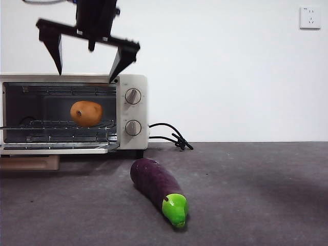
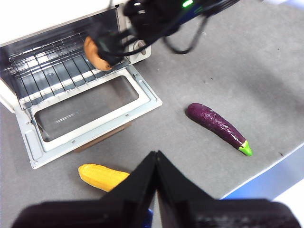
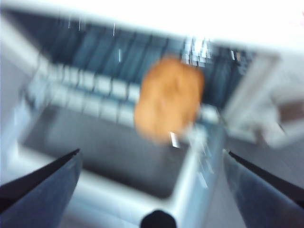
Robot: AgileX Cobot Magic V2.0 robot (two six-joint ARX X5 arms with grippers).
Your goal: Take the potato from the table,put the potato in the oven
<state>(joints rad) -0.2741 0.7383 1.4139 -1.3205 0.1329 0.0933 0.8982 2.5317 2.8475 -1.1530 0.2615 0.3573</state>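
The potato (image 1: 86, 113) lies on the oven (image 1: 132, 87) rack, below the right gripper (image 1: 85, 65), whose fingers (image 1: 53, 48) spread wide and empty. The left gripper (image 2: 156, 159) waits, fingers pressed together.

Lab: bare wall (image 1: 230, 66), toy eggplant (image 1: 159, 189), robot arms.

The oven (image 1: 72, 115) mouth gapes unblocked; the eggplant (image 1: 158, 188) lies nearby.
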